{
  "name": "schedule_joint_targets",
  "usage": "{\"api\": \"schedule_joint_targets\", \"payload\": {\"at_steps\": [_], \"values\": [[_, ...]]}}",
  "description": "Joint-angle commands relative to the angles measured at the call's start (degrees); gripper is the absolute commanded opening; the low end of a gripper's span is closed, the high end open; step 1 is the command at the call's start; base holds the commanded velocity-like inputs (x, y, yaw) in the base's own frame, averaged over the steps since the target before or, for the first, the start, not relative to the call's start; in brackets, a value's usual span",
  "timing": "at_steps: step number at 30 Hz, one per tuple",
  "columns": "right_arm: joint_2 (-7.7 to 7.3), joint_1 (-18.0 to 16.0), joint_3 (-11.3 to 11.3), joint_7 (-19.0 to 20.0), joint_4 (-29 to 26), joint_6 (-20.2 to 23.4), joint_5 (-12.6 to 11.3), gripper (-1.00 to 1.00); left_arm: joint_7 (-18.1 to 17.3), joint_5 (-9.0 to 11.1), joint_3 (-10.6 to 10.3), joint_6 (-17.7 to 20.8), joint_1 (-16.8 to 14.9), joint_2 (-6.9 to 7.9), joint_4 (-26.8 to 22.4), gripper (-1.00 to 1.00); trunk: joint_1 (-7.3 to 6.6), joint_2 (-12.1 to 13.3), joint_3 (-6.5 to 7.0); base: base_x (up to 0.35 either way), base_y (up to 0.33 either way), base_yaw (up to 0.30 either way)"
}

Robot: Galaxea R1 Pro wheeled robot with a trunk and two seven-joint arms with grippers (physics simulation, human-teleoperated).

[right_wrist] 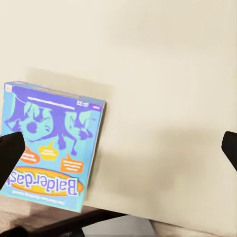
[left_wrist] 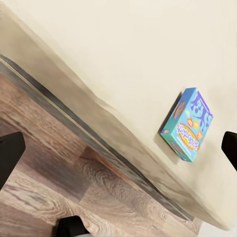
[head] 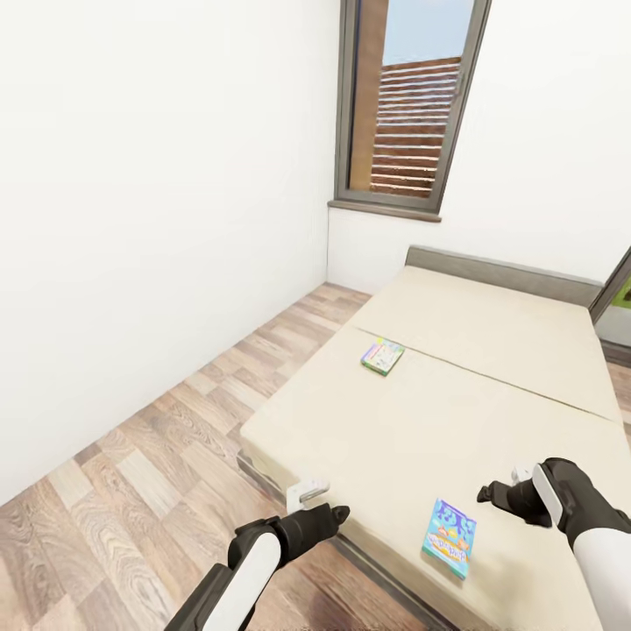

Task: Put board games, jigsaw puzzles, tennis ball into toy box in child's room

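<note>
Blue game box: lying flat on the bed, near its front edge, nothing touching it; the right wrist view is reading "Balderdash" on the lid; also showing in the left wrist view.
Second game box: lying flat further up the bed, near the bed's left edge, well apart from the blue one; green/white/multicolour, print too small to read.
Right gripper: hovering over the bed just beside the blue box, fingers spread wide, gripping nothing.
Left gripper: hanging at the bed's front corner, over floor; released, fingers apart, nothing betw. them.
Bed surface: cream, bare ard. both boxes.
Open room: wood-plank floor strip running betw. bed and white wall.
Room: window beyond the headboard.
</note>
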Motion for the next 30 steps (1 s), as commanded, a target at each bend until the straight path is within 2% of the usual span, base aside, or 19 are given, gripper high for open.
{"api": "schedule_joint_targets", "payload": {"at_steps": [1, 30], "values": [[0.0, 0.0, -0.1, -0.1, 0.4, 0.2, -0.3, 1.0, 0.6, 0.6, -0.1, 0.1, 0.0, 0.01, -0.1, 1.0, 0.0, 0.0, -0.15, 0.0, 0.0, 0.0], [-0.12, -0.1, -0.2, -0.1, 2.5, 0.2, -0.5, 1.0, 0.6, 0.6, -0.4, 0.1, 0.0, 0.01, 0.0, 1.0, 0.0, 0.0, -2.86, 0.0, 0.0, 0.0]]}}
